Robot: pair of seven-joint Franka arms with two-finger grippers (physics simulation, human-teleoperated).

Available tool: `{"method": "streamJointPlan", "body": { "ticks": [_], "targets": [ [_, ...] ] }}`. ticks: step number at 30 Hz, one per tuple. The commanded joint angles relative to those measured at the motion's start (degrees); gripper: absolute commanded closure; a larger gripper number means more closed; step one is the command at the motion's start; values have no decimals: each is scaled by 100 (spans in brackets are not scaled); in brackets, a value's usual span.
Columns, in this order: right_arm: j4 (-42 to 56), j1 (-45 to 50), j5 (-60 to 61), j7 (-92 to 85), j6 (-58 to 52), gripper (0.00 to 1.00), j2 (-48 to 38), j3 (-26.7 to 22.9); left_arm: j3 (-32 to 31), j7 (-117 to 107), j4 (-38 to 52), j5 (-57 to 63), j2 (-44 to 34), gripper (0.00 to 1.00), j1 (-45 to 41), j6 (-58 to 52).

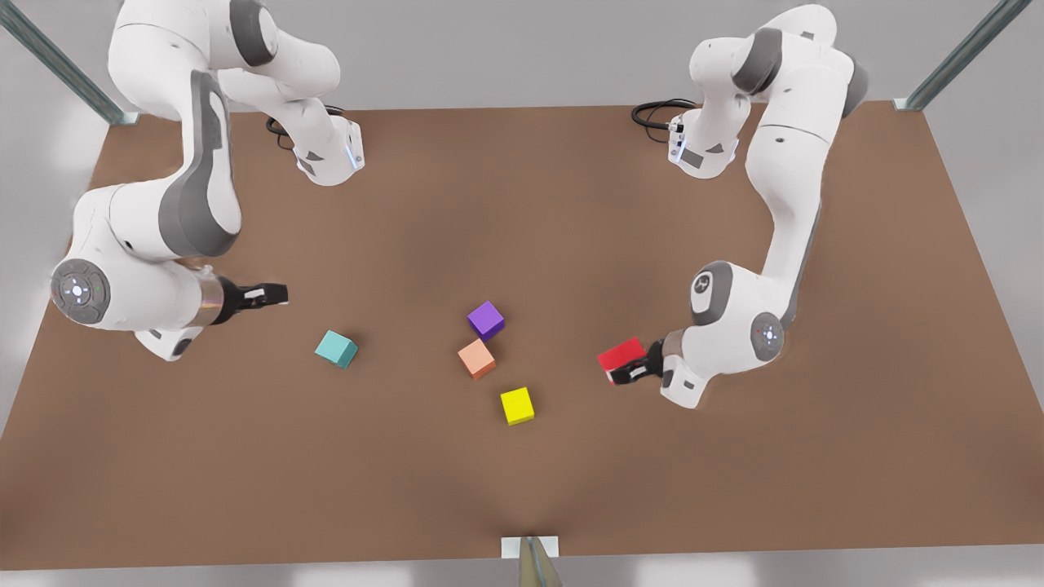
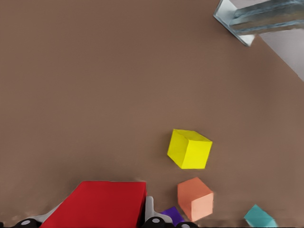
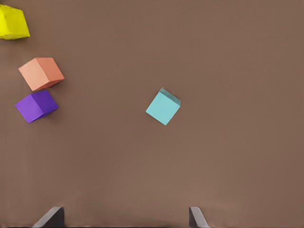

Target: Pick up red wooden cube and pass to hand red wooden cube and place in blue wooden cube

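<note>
left end effector point(image 1: 626, 368) pinches red wooden cube point(image 1: 621, 356) for the handover.
right end effector point(image 1: 273, 294) (spread) waits far left, near blue wooden cube point(image 1: 336, 349) on the counter point(image 1: 571, 204).

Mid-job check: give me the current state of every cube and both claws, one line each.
red wooden cube: gripped in the left claw, at the front view's right.
left claw: shut on the red wooden cube.
right claw: open, empty, at the front view's left near the blue wooden cube.
blue wooden cube: on the table, alone, untouched.
purple cube: on the table, beside the orange cube.
orange cube: on the table, mid-cluster.
yellow cube: on the table, apart.
</note>
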Motion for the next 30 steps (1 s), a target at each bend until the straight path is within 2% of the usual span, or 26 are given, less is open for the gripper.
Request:
{"method": "streamJointPlan", "body": {
  "ticks": [1,3,5,6,9,13,14,21,30],
  "targets": [
    [1,42,2938,-2884,-427,0,667,26,-565,554,580,-872,480,43,-15,-935],
    [-8,78,4018,-4025,-444,0,1334,131,-942,1660,887,-1925,945,44,-6,-839],
    [-8,183,4732,-5756,-261,0,1705,140,-1487,1924,1246,-2199,1463,51,-15,-355],
    [-8,271,4750,-6759,108,0,1766,140,-1760,2593,1458,-2208,1798,49,-15,-250],
    [-693,420,5136,-10591,1848,0,1731,140,-1901,4060,1432,-2392,1965,45,46,-12],
    [-1019,438,5646,-12842,2526,0,1634,149,-1893,5950,1432,-2401,2238,45,143,463],
    [-1027,456,6163,-13553,2500,0,1661,184,-1893,6187,1432,-2401,2255,45,152,489],
    [-1089,570,7017,-14144,2799,0,1854,483,-2016,6382,1441,-2691,2308,45,152,841],
    [-1634,596,7351,-14355,2869,0,1749,773,-2024,6382,1432,-2849,2326,45,134,911]
  ]
}}
